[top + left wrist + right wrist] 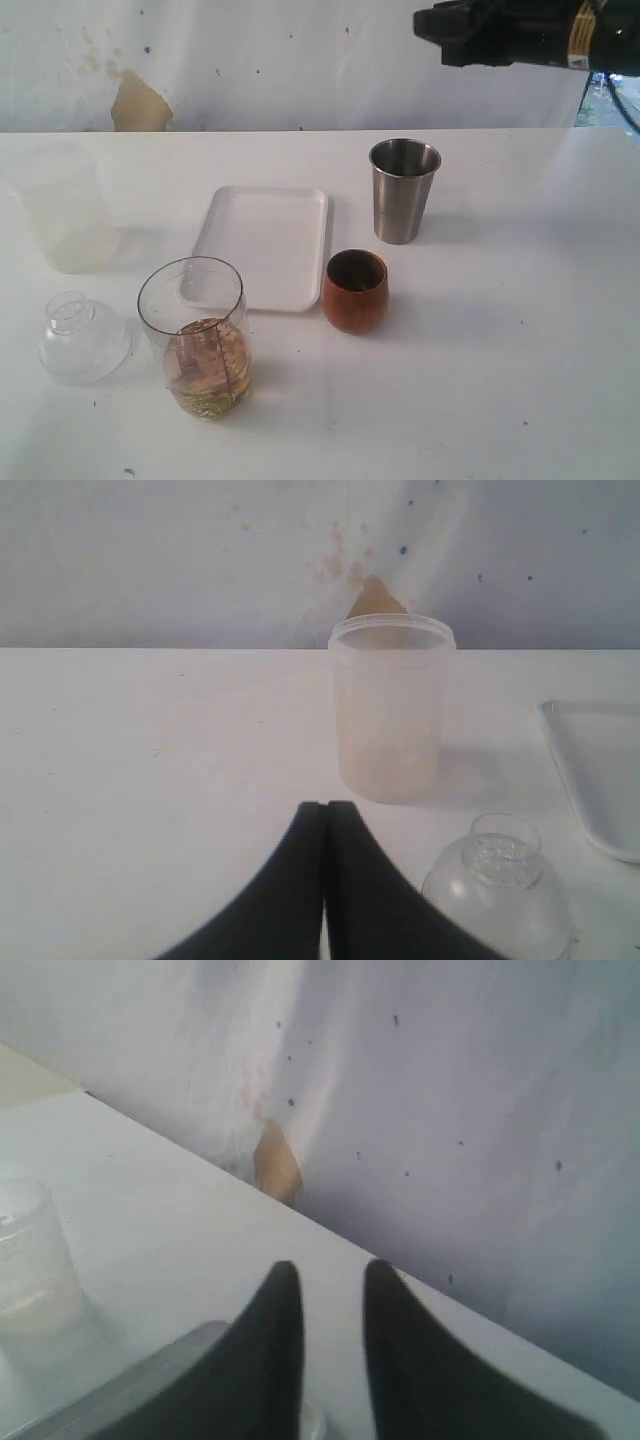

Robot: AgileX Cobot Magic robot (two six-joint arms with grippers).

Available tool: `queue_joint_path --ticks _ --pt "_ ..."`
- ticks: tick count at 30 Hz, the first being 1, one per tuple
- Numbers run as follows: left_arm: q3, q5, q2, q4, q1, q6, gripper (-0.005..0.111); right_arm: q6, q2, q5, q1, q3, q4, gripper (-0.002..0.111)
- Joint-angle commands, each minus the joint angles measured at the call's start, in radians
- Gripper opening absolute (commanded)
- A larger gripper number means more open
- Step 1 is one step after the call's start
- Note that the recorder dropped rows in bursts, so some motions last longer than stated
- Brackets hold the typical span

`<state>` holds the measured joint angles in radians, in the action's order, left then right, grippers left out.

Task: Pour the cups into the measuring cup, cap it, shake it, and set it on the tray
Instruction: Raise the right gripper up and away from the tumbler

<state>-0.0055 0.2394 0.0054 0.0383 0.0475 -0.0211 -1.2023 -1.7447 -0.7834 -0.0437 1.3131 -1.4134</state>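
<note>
The measuring cup (195,335) stands at the front left, a clear cylinder with a black scale and amber liquid in its lower part. To its right sits the brown wooden cup (355,290), and behind that the steel tumbler (403,190). The white tray (262,245) lies between them. My right arm (500,35) hangs high at the back right, well above the tumbler. Its gripper (332,1270) shows a narrow gap between the fingers, with nothing in it. My left gripper (326,805) is shut and empty, out of the exterior view, and points at the frosted cup (390,710).
A frosted plastic cup (62,205) stands at the back left. A clear domed lid (82,335) lies left of the measuring cup, also seen as the lid (500,890) beside my left fingers. A white wall closes the table's far edge.
</note>
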Motion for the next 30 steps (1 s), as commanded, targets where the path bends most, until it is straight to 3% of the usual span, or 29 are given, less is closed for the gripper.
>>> queue_joint_path --ticks 1,6,17,30 --pt "0.005 -0.007 -0.005 0.007 -0.003 -0.001 0.000 -0.193 0.107 0.067 0.005 0.001 -0.142 0.000" --pt "0.005 -0.007 -0.005 0.007 -0.003 -0.001 0.000 -0.522 0.255 0.209 0.005 -0.047 -0.331 0.000" --pt "0.005 -0.007 -0.005 0.007 -0.003 -0.001 0.000 -0.558 0.755 0.159 0.005 -0.395 -0.331 0.000" --pt "0.005 -0.007 -0.005 0.007 -0.003 -0.001 0.000 -0.560 1.048 0.082 0.005 -0.419 -0.331 0.000"
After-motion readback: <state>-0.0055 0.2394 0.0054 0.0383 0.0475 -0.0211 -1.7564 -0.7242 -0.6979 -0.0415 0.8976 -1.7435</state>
